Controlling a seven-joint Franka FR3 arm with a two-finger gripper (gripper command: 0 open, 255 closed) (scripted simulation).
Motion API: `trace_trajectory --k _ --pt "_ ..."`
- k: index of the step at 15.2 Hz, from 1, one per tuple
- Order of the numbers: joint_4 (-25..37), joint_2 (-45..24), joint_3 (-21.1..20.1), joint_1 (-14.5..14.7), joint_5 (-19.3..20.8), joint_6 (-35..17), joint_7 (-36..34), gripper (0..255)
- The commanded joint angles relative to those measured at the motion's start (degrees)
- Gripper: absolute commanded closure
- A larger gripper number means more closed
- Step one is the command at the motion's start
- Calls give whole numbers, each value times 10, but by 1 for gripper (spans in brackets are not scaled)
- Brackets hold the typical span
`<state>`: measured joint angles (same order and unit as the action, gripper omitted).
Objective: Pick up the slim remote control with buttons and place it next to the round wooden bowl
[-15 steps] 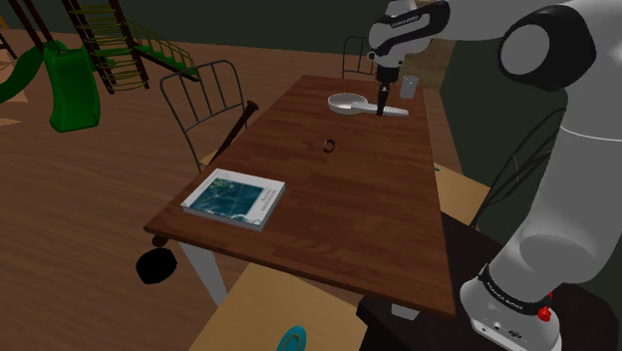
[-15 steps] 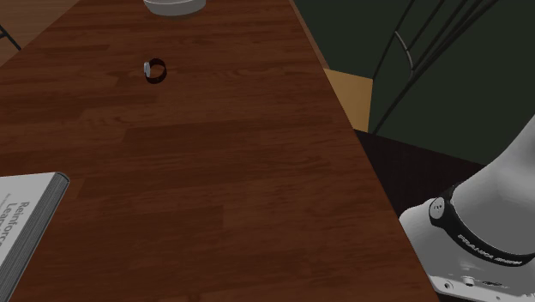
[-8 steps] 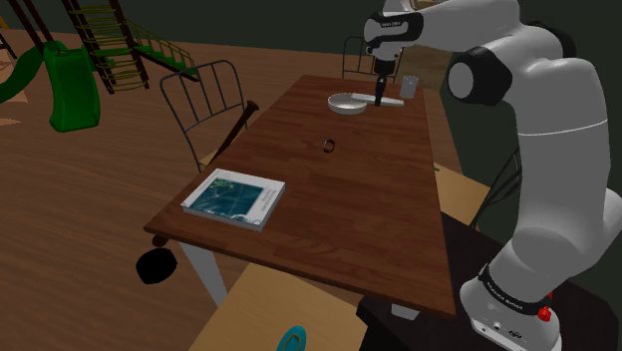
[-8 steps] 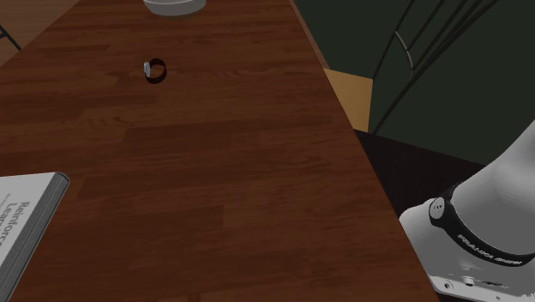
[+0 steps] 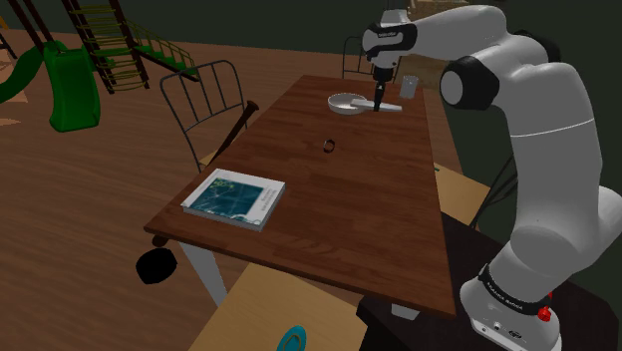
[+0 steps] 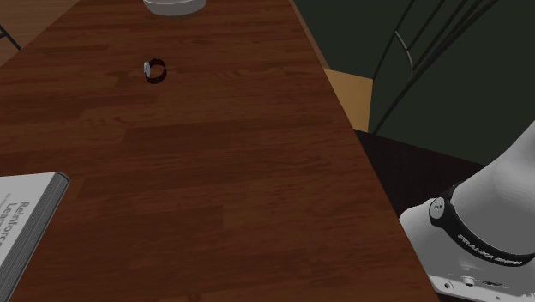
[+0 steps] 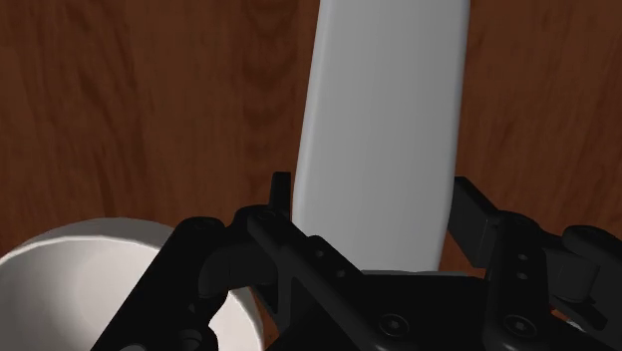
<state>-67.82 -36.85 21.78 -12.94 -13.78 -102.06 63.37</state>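
The remote (image 7: 384,120) is a slim, plain pale grey slab with no buttons drawn. My gripper (image 7: 379,209) is shut on it, one black finger against each long side. In the shoulder view the gripper (image 5: 379,103) points down at the table's far end, with the remote (image 5: 393,107) low over the wood just right of the bowl (image 5: 345,102). The bowl is drawn white and round. Its rim (image 7: 90,244) shows close beside the gripper, and its edge (image 6: 174,7) also appears in the second exterior view. Whether the remote touches the table I cannot tell.
A grey cup (image 5: 409,86) stands just behind the gripper. A small dark ring (image 5: 328,147) lies mid-table, and a book (image 5: 234,197) near the front left corner. A wire chair (image 5: 204,100) stands at the table's left side. My stand (image 5: 518,309) is at lower right.
The arm has swung its elbow down to the left. The gripper, still shut on the remote, rose a little beside the bowl and has come down again.
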Motion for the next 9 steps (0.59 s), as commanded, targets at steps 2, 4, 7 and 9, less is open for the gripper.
trace_trajectory --k 2,4,7,9 --pt "-22 -1 -1 3 -1 -23 2 255" --pt "-34 -3 -1 4 -2 -37 4 255" --pt "-51 -7 -3 5 -5 -57 6 255" --pt "-61 -11 -4 6 -6 -70 7 255"
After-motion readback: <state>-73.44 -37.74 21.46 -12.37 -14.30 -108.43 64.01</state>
